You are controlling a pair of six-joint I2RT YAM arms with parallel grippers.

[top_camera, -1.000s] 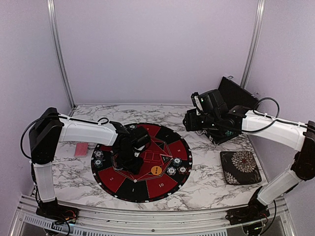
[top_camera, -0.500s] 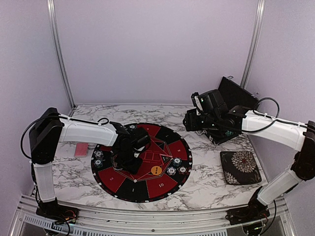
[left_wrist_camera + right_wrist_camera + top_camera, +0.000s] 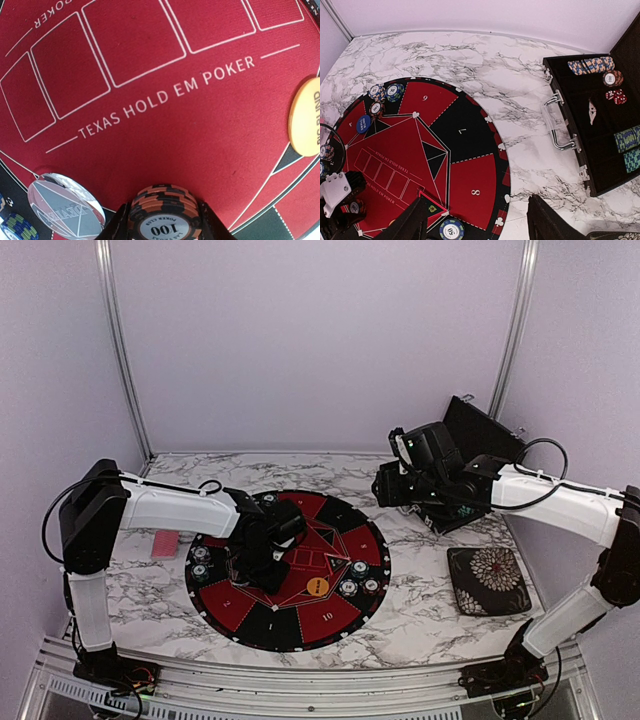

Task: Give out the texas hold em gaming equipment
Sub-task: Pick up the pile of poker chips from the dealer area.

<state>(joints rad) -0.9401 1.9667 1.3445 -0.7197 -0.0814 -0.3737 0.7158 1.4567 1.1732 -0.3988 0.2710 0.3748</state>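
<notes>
The round poker mat (image 3: 288, 571) lies in the middle, so both arms can reach it; it reads "TEXAS HOLD EM POKER". The left gripper (image 3: 165, 222) pinches an orange chip stack (image 3: 162, 215) marked "100", low over the mat. The right gripper (image 3: 477, 220) hangs spread, holding nothing. An orange disc (image 3: 306, 117) reads "BIG BLIND".

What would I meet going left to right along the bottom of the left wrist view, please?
Blue chip stack → clear disc → orange chip stack held in the left gripper → orange button at the right edge, higher up.
</notes>
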